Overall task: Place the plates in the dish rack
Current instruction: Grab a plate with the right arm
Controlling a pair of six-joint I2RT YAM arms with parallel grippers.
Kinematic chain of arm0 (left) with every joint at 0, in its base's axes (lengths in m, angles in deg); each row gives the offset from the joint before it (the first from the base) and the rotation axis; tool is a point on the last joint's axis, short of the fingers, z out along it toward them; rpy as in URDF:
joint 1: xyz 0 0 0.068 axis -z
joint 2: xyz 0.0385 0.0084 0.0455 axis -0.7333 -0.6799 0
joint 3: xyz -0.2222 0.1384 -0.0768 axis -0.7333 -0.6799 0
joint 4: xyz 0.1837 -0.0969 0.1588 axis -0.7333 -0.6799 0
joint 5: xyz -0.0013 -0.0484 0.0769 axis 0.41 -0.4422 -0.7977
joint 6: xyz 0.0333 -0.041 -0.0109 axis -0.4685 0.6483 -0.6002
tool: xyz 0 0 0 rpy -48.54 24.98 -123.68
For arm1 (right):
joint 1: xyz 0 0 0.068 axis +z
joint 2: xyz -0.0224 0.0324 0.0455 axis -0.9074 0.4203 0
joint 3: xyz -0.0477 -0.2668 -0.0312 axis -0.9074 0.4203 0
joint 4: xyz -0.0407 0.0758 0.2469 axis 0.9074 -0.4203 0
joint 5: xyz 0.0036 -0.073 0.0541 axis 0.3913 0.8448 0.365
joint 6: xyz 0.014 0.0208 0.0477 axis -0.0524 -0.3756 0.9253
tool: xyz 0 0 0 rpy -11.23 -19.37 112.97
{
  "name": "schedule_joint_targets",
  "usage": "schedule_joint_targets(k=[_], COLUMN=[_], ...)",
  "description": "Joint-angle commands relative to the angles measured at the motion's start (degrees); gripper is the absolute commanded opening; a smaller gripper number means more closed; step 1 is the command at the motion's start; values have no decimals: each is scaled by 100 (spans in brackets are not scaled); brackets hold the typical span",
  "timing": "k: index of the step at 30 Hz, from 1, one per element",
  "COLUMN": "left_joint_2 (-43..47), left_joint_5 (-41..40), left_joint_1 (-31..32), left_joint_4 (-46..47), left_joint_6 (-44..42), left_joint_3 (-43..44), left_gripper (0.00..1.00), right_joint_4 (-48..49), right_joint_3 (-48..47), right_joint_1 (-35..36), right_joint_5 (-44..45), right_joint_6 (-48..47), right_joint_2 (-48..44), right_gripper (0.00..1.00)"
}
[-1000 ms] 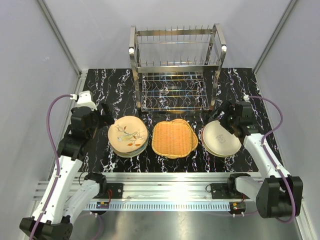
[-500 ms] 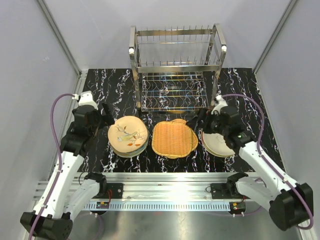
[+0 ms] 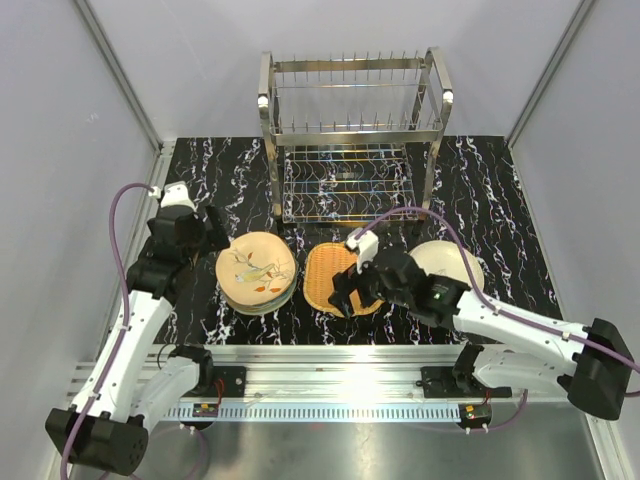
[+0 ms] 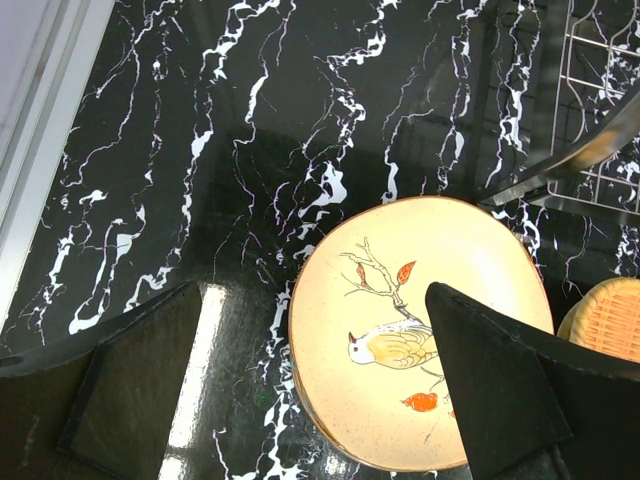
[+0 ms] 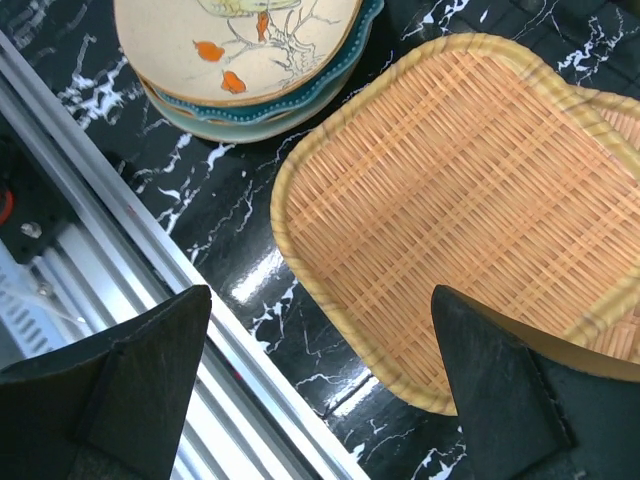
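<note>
Here: dish rack (image 3: 352,140) upright, long axis left-right; plates (image 3: 256,270) lying flat.

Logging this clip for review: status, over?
Left gripper open beside bird plate. Right gripper open over orange woven plate. Dish rack empty, no plate gripped. Nothing seen blocking the rack.

Past my black fingers (image 5: 115,400) I see an orange woven plate (image 5: 470,200), a cream bird-and-branch plate (image 4: 410,340), a teal plate (image 5: 270,108) and a white-veined black tabletop (image 4: 250,150)
</note>
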Motion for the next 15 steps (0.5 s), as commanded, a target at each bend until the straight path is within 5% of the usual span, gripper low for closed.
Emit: schedule_joint_targets(k=[1,15], left_joint_2=[-56,-170], left_joint_5=[163,524], left_joint_1=[-94,-235], left_joint_4=[145,207], left_joint_6=[66,66], left_joint_3=[291,309], left_gripper=[99,99], right_joint_4=[101,452], right_joint_3=[-74,-819], right_joint_1=[587,1908], right_joint_5=[1179,3123], right_joint_6=[-576,-1209], right_joint_2=[99,1724], right_gripper=[100,99])
